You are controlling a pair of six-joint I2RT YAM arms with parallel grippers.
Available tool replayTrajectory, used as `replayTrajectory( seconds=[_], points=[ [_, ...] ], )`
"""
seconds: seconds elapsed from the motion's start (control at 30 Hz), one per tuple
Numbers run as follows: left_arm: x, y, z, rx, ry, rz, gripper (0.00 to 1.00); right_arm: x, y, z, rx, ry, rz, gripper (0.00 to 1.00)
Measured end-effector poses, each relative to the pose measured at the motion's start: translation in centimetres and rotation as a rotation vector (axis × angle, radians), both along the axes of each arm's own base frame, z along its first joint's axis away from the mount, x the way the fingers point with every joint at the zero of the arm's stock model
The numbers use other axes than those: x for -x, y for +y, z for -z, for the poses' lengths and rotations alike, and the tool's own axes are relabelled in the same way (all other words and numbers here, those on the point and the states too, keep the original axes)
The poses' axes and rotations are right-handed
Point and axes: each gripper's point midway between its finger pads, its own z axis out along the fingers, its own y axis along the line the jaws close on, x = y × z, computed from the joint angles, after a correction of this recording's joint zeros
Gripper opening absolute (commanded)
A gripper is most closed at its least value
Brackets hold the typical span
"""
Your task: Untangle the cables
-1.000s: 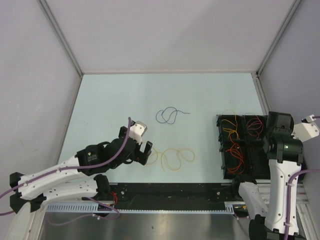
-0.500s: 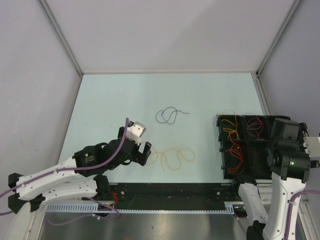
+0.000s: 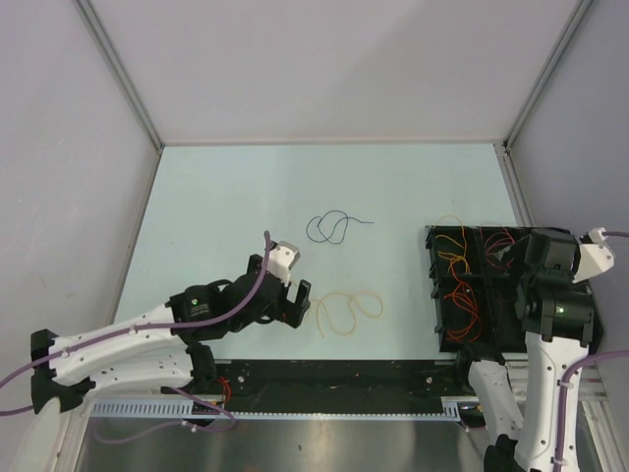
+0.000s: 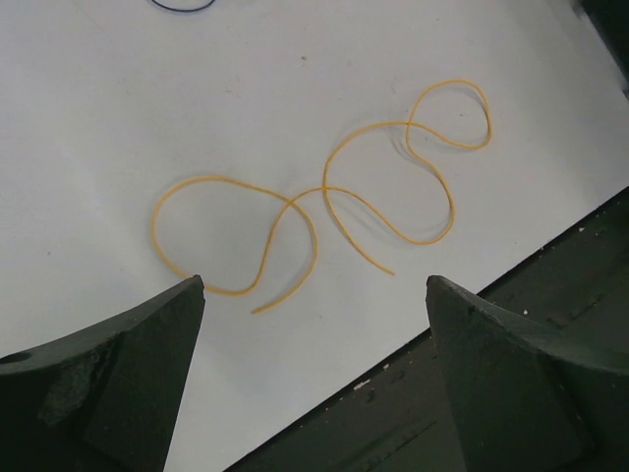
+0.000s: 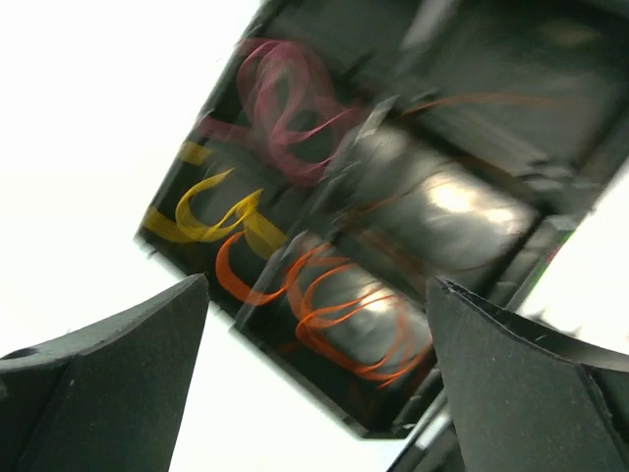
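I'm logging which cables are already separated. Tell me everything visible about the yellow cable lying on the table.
The yellow cable is one thin, flexible, plastic-looking strand lying flat on the pale table in loose loops that cross themselves. Both ends lie free. No other cable touches it. The open left claw hangs beside it, not gripping it.

— Where can you move on the left?
— The table [image 3: 226,197] lies open ahead of your left gripper [image 4: 314,285], its jaws spread wide. Only the yellow cable [image 4: 297,201] lies flat under it, with the blue cable [image 3: 332,226] farther out.
— And on the right?
— The black tray [image 3: 433,295] with its dividers fills the space under your right gripper [image 5: 314,285], also spread wide. The side wall [image 3: 575,147] stands just beyond the tray, and a black rail [image 3: 344,376] borders the near edge.
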Motion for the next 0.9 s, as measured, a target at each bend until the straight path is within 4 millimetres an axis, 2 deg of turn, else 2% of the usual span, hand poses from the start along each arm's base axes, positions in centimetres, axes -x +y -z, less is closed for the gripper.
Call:
replayTrajectory(
  seconds=[0.13,0.3,0.43,0.47,0.57,0.67,0.73,0.9],
  points=[
    [-0.2,-1.0,1.9,0.000,0.040,-0.026,1.00,-2.7,3.5,1.3,-0.091,-0.042,-0.212,0.94],
    [-0.3,-1.2,5.2,-0.033,0.079,-0.066,1.00,-5.5,8.9,1.6,-0.143,-0.108,-0.500,0.95],
    [-0.6,-1.3,7.4,-0.065,0.097,-0.098,0.99,-6.3,15.2,1.8,-0.137,-0.085,-0.774,0.98],
    [-0.8,-1.4,7.8,-0.071,0.102,-0.106,1.00,-6.5,17.8,2.2,-0.127,-0.062,-0.871,0.99],
    [-1.2,-1.0,8.1,-0.086,0.098,-0.143,1.00,-6.5,23.4,4.6,-0.098,0.032,-1.033,1.00],
    [-1.9,0.1,7.3,-0.080,0.087,-0.189,1.00,-5.4,28.5,8.4,-0.067,0.156,-1.150,1.00],
    [-2.6,1.4,6.0,-0.060,0.083,-0.235,1.00,-4.2,31.7,11.1,-0.058,0.230,-1.214,1.00],
    [-3.2,4.5,0.1,0.047,0.023,-0.307,1.00,-2.4,36.5,15.0,-0.084,0.295,-1.286,1.00]
  ],
)
